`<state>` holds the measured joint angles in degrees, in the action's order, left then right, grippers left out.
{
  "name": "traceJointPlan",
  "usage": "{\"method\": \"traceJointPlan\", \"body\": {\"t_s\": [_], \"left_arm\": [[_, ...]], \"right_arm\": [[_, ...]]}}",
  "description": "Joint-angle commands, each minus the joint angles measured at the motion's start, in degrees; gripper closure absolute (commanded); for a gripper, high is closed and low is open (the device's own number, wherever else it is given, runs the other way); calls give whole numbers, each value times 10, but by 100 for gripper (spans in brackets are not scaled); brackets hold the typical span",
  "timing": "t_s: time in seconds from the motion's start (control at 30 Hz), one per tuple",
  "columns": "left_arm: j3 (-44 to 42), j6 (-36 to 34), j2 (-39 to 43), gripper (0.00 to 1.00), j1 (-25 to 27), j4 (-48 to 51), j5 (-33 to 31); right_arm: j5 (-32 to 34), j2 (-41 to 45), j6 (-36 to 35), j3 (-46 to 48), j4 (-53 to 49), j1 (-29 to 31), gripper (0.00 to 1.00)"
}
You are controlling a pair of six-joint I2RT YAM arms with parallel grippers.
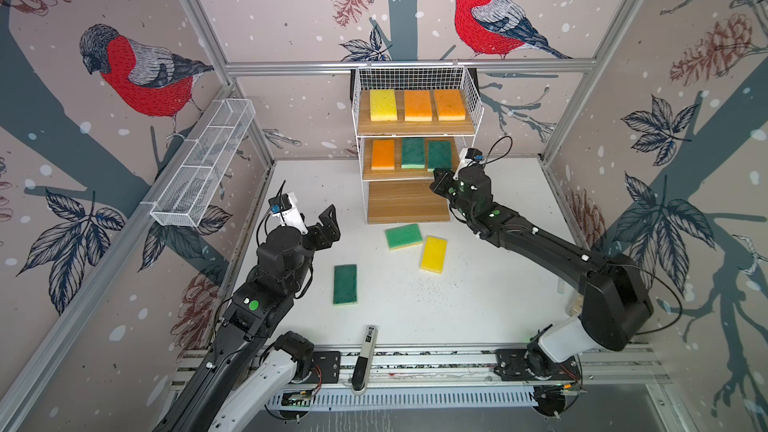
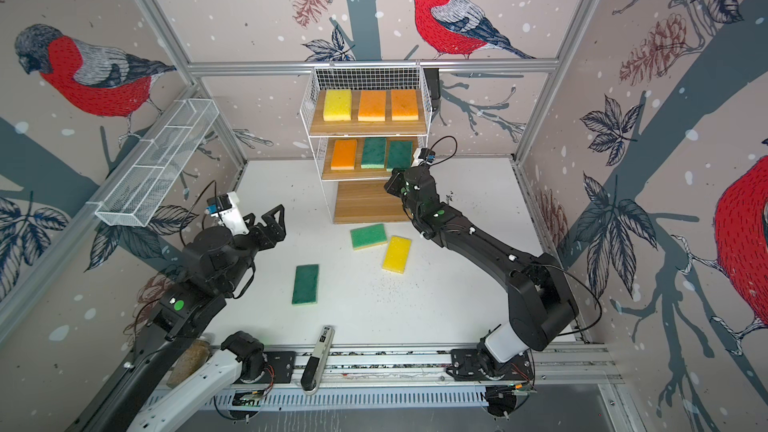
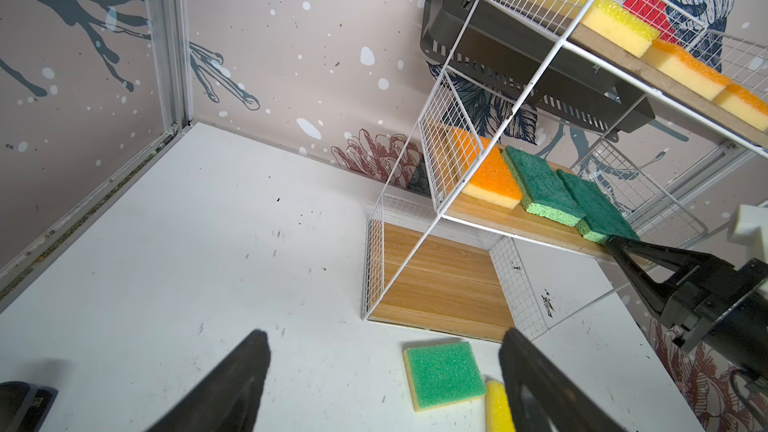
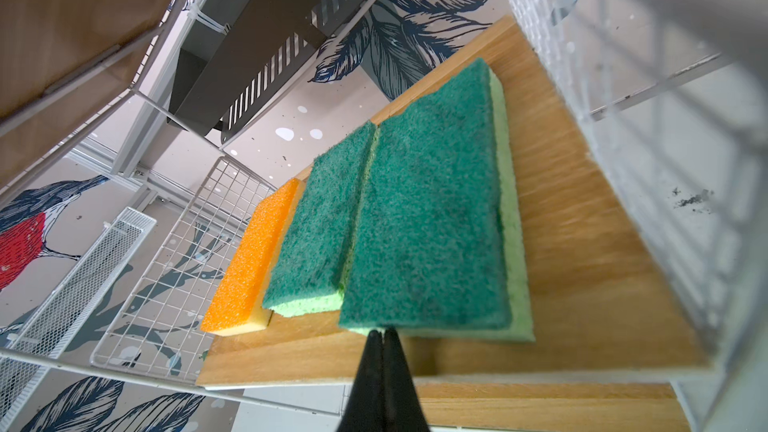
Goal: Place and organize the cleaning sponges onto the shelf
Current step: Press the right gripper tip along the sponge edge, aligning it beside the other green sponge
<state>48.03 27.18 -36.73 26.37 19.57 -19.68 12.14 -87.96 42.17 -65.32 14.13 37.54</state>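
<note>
Tightly pressed together, the fingers of the right gripper (image 4: pixel 380 336) touch the near edge of a dark green sponge (image 4: pixel 428 222) on the middle board (image 4: pixel 582 243) of the shelf (image 1: pixel 471 93), just right of centre in both top views. Against that sponge's long side lies a second dark green sponge (image 4: pixel 324 226). Beyond it, at the board's left end, is an orange sponge (image 4: pixel 249 259). All three lie flat, scouring faces up.

On the top board (image 1: pixel 415 127), upper centre of the frame, a pale yellow sponge (image 1: pixel 382 105), a middle orange sponge (image 1: pixel 418 105) and a right-hand orange sponge (image 1: pixel 449 104) lie in a row with narrow gaps between them. The lowest board (image 1: pixel 405 201) shows its wood grain beneath the right arm's wrist.

Left of centre, the left gripper (image 1: pixel 326 224) hangs above the white table (image 1: pixel 478 305) with its fingers spread wide.

Three sponges lie on the table. A lighter green sponge (image 1: pixel 403 236) sits tilted just in front of the lowest board. A bright yellow sponge (image 1: pixel 433 254) is just beside its right corner. A third dark green sponge (image 1: pixel 345 284) lies well apart from them, toward the lower centre of the frame.

A long white mesh basket (image 1: pixel 199 168) hangs on the wall rail at the upper left.
</note>
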Motion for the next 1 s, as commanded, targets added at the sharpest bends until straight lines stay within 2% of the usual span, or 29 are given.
{"method": "traceJointPlan", "body": {"t_s": [0.0,0.67,0.97], "left_arm": [[-1,2,1,13,-1,-29,-3],[-1,3,-2,13,-1,-35,0],[-3,2,-2,13,-1,-35,0]], "right_arm": [[23,-1,2,-6,16,0,98],[99,-12,23,-22,-33,5,98],[155,-6,-13,-35,-42,36,98]]}}
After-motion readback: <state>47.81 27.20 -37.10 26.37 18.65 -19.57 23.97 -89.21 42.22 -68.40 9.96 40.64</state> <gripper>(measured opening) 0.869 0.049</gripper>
